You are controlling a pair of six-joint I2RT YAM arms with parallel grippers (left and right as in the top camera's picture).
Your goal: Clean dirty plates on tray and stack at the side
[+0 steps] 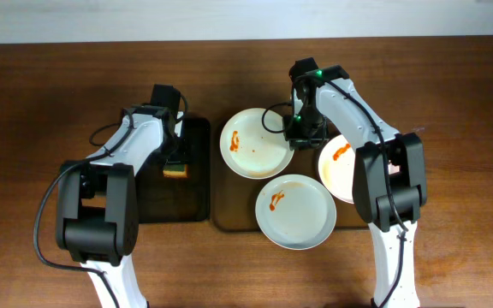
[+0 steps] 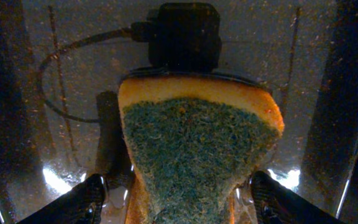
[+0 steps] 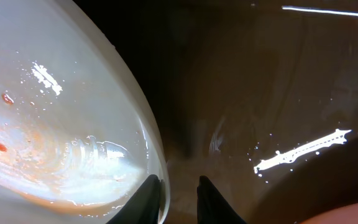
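Right hand (image 3: 174,200) is nearest the lens, tips at frame bottom, close together astride the rim of the back plate (image 3: 61,112). Inner tip is over the plate, outer tip over the brown tray (image 3: 260,93). Thin slit shows btw outer tip and rim, so can't tell if it bites yet. Plate holds a faint orange smear + a few red specks, surface looks wet.

My read: step = pinch this plate by the rim so it can be scrubbed. Seat the rim deep btw the tips before closing hard, lift level, don't drag it into the neighbours.

Left wrist: sponge (image 2: 197,155), green scour face up, yellow foam edge, lies on the black tray (image 2: 260,62). Left hand (image 2: 180,194) has tips apart, one each side of the sponge, small gap both sides, nothing gripped. It should close square on the sponge flanks, low down, so it won't twist out.

Overhead: 3 plates on the brown tray, i.e. back plate at rear left, front plate (image 1: 296,210), right plate (image 1: 334,175) half under the right arm. All 3 show orange-red smears, none stacked at the side. Front plate looks to overhang the tray's near edge. Black tray holds only the sponge, sits just left of the brown tray. Both trays on the counter (image 1: 58,77).
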